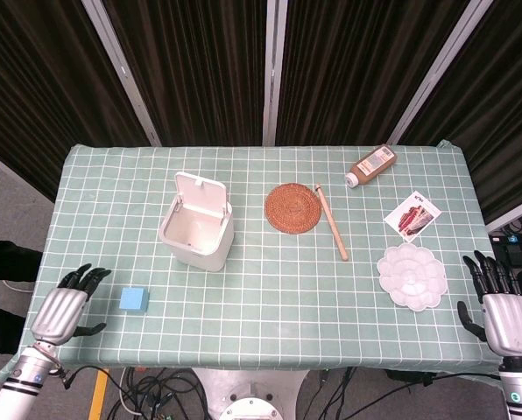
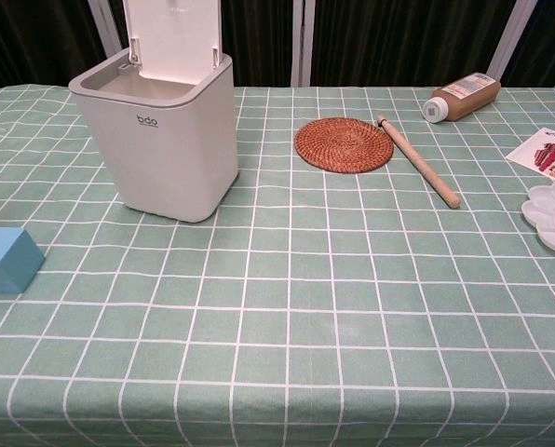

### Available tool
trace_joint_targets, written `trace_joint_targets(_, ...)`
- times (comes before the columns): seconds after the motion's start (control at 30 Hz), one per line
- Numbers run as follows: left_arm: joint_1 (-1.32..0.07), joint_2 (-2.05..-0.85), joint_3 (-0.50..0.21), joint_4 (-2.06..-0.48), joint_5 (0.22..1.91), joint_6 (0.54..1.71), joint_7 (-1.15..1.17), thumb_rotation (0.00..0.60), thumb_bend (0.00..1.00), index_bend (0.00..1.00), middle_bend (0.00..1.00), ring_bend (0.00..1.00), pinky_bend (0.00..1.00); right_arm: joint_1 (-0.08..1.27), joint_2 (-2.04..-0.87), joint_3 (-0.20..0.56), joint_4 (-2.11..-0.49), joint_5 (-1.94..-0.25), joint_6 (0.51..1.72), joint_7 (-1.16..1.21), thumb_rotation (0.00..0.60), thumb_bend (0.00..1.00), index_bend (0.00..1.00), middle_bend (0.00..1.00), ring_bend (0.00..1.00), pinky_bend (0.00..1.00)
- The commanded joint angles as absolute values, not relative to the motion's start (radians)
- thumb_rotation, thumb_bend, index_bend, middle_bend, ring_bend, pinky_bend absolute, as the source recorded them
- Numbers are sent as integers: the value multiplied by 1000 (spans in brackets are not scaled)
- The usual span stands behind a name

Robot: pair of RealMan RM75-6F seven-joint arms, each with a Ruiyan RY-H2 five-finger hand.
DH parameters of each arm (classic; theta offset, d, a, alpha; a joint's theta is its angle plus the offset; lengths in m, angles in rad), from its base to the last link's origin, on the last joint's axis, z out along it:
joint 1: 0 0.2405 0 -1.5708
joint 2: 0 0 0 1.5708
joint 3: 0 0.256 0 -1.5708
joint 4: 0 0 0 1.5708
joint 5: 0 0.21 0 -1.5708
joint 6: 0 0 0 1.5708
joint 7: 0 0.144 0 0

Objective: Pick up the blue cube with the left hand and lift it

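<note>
Blue, matte and foam-like, the small blue cube (image 1: pixel 134 299) lies at the lower left of the frame and looks light, slightly soft and unslippery; opposite side faces suit gripping. Just beside it, the left hand (image 1: pixel 62 311) is empty, fingers spread.

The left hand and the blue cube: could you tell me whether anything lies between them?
No. In the head view only bare checked tablecloth separates the left hand from the blue cube; they are apart.
</note>
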State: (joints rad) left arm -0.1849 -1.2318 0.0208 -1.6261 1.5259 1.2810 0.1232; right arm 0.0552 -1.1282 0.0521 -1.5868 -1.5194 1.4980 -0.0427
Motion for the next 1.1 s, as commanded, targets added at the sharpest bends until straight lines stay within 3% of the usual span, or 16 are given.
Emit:
trace_joint_targets(0.03,-209,-1262,15,-1603,1507,1246,117,600,15,134,137,50,178,56,-1130,53,-1581,-1515,1495,-37,600,371,0,0,0,0)
trace_joint_targets(0.27,-248,-1306,2,-1571,1486,1194,100,600,22,148,169,88,244,55,-1135,54,-1569,-1512,1494,-29,600,372,0,0,0,0)
trace_joint_targets(0.53,-268,-1351,-5,-1529,1478,1181,76,600,83,267,292,237,402,54,-1135,55,-1559,-1505,1492,-19,600,371,0,0,0,0)
trace_joint_targets(1.1,-299,-1413,-14,-1484,1485,1189,47,600,204,440,480,398,551,54,-1135,55,-1556,-1497,1483,-17,600,372,0,0,0,0)
